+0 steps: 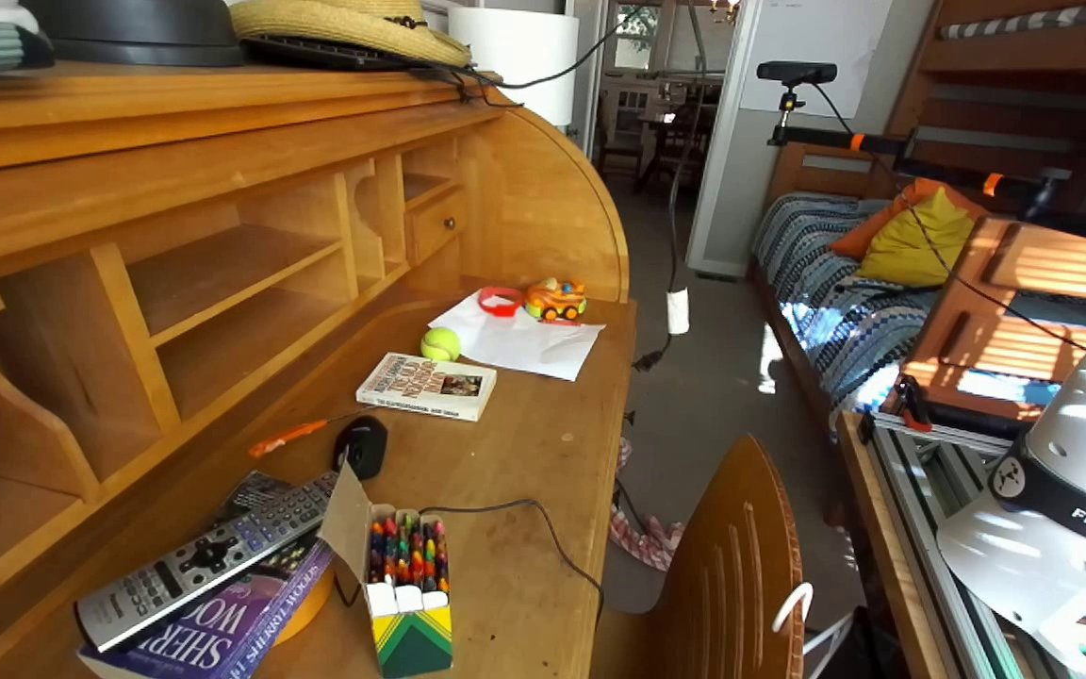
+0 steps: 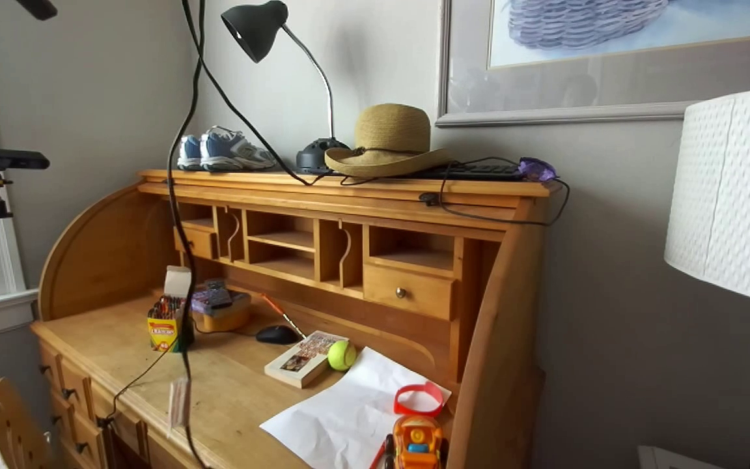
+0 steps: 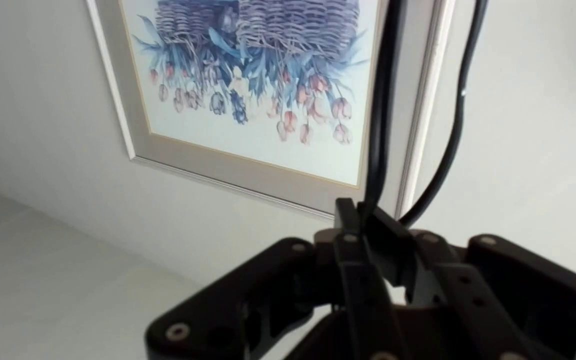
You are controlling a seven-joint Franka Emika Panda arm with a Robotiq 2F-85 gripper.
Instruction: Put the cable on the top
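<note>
The cable is a long black cord. In the wrist view the cable runs up from between the fingertips of my gripper, which is shut on it; another stretch passes behind the right finger. In both exterior views the cable hangs from above the picture in front of the desk, with a white tag near its low end. Its other stretch slopes down to the top, the hutch's upper wooden ledge, near the straw hat. The gripper is not recognisable in the exterior views.
On the ledge stand a straw hat, a lamp, shoes, and a keyboard with its cord. The desk below holds crayons, books, a mouse and a toy car. A chair stands in front.
</note>
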